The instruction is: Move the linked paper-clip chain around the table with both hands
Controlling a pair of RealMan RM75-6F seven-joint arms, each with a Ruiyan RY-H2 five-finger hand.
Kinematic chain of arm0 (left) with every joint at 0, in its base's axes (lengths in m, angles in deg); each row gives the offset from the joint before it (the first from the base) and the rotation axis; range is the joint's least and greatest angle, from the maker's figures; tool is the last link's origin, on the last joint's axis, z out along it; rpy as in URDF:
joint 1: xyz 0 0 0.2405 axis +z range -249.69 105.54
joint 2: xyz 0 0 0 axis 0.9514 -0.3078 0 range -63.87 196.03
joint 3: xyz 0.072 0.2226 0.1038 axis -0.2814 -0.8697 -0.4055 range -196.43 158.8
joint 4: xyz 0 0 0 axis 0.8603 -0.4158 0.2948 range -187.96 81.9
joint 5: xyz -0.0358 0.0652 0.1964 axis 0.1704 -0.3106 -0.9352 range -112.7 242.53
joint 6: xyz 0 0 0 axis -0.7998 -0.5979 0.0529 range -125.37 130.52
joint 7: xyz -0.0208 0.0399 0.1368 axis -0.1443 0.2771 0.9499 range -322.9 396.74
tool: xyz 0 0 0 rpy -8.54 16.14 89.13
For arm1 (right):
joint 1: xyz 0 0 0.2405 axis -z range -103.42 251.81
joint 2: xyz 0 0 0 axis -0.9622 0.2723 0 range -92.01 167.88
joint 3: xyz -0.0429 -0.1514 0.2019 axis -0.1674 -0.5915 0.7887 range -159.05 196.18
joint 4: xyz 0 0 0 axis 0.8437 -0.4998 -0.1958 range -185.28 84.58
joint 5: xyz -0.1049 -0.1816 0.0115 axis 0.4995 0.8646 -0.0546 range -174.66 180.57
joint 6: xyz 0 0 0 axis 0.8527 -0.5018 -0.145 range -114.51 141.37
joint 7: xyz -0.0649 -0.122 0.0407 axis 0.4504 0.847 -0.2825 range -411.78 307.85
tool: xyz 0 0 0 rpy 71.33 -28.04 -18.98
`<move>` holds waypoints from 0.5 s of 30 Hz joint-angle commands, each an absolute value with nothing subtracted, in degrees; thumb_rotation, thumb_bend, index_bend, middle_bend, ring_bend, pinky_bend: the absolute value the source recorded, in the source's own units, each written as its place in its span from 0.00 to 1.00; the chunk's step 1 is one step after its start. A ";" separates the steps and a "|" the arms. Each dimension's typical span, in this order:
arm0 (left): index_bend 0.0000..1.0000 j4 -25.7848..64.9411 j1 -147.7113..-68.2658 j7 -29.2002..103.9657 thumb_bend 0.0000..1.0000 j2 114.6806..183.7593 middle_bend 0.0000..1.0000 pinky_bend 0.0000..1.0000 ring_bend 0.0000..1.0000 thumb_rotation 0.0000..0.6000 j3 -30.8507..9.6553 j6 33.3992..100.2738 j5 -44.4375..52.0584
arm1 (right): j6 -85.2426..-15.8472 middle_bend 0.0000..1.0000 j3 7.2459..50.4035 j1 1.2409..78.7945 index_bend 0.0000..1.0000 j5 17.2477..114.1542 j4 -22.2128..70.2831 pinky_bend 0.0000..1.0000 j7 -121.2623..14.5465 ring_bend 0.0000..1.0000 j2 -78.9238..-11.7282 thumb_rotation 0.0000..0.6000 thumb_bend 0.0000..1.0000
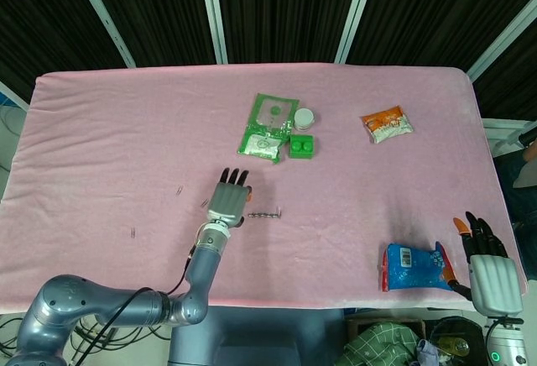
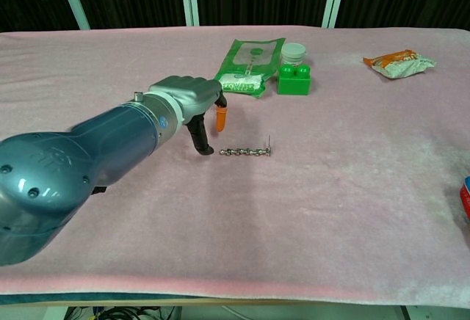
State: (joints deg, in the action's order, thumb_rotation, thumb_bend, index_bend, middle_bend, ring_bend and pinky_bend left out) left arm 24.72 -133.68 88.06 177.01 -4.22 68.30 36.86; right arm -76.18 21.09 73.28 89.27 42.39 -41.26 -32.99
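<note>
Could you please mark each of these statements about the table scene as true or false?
1. The left hand grips the paper-clip chain. False: the chain lies on the cloth just beside it, apart.
2. The green block sits beside the green packet. True.
3. The right hand hovers over the chain. False: it is at the table's near right corner, by the blue packet.
4. An orange snack bag lies toward the far right. True.
</note>
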 commanded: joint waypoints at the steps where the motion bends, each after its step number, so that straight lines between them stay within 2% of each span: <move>1: 0.45 24.55 -133.57 88.01 0.24 177.25 0.07 0.00 0.00 1.00 -3.80 67.40 36.97 | -76.21 0.00 21.14 73.30 0.12 89.34 42.36 0.19 -41.20 0.00 -32.99 1.00 0.16; 15: 0.48 20.94 -133.56 87.23 0.28 180.20 0.08 0.00 0.00 1.00 -2.54 66.21 35.27 | -75.90 0.00 21.44 73.40 0.12 89.16 42.27 0.19 -41.40 0.00 -32.99 1.00 0.16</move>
